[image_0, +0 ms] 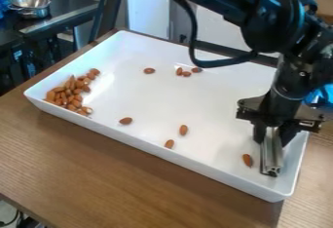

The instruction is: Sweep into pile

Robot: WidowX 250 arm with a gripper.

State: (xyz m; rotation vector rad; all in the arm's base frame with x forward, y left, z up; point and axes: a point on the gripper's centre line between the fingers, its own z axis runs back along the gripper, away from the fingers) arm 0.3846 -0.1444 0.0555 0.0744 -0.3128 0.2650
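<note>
My gripper (274, 135) hangs over the right end of the white tray (156, 100), its fingers shut on a grey metallic tool (271, 155) that points down to the tray floor. One loose almond (248, 160) lies just left of the tool. A heap of almonds (68, 94) fills the tray's left corner. Near the front side are three scattered almonds, one (125, 121) nearer the heap and two (183, 130) close together. Toward the back lie a single almond (149, 70) and a small cluster (187, 74).
The tray's raised walls stand around the almonds, on a brown wooden table (117, 173). A black cable loops below the arm over the tray's back part. Beyond the table at the upper left, a metal bowl (30, 5) stands on a dark counter.
</note>
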